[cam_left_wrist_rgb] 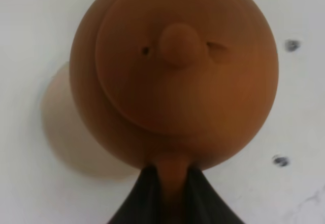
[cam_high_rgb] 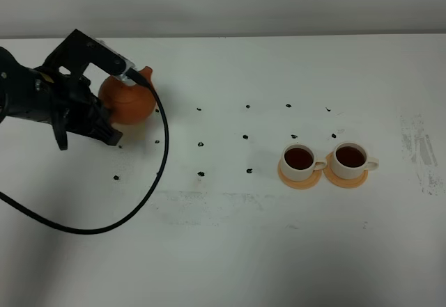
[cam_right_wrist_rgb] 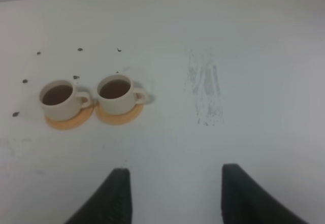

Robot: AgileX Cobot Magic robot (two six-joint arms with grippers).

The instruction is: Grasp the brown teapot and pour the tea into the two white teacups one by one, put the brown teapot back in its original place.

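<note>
no readable text, labels, brands or numbers on any object, only unlettered dark dots on the table point(cam_high_rgb: 230, 251)

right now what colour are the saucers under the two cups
Orange, both small round saucers; clearest in the exterior high view.

Orange-brown teapot point(cam_high_rgb: 127, 100) w/ plain matte clay, over a beige saucer point(cam_left_wrist_rgb: 63, 132), black left gripper point(cam_left_wrist_rgb: 172, 183) at its handle; near the teapot black dots point(cam_high_rgb: 201, 143) speckle the white table point(cam_high_rgb: 230, 251); cream-white teacups point(cam_high_rgb: 300, 161) hold dark red-brown tea point(cam_high_rgb: 299, 157) on orange saucers point(cam_high_rgb: 300, 179).
</note>
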